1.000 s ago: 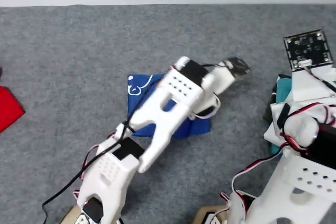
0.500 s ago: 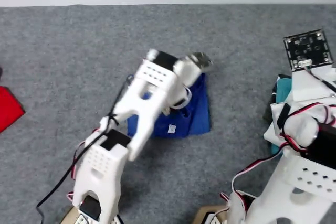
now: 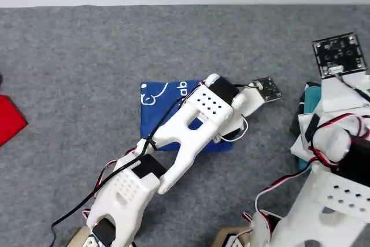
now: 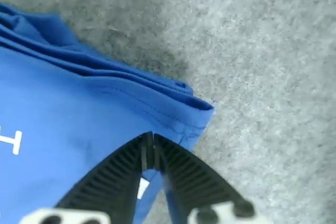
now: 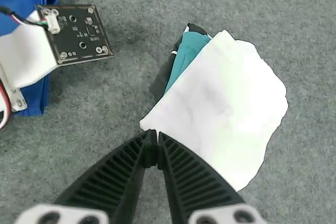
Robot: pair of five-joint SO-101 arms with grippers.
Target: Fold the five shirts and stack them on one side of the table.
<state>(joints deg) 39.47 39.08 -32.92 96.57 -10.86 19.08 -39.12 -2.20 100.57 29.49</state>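
Note:
A folded blue shirt (image 3: 165, 101) with white print lies mid-table, partly under the left arm (image 3: 202, 114). My left gripper (image 4: 150, 149) is shut, its tips down on the blue shirt (image 4: 79, 129) close to a corner of the fold. At the table's right side, a white shirt (image 5: 220, 103) lies on a teal shirt (image 5: 181, 56) and a dark one. My right gripper (image 5: 153, 149) is shut and hangs over the near edge of the white shirt. A red shirt (image 3: 8, 120) lies at the left edge of the table.
Grey carpet-like cloth (image 3: 75, 56) covers the table. The left arm's camera board (image 5: 73, 34) sits between the blue shirt and the stack. The right arm (image 3: 338, 148) stands over the stack at the right. Open room lies along the back and left.
The left arm swung left across the blue shirt, then came back right and lower to the shirt's right edge. The right arm has stayed still.

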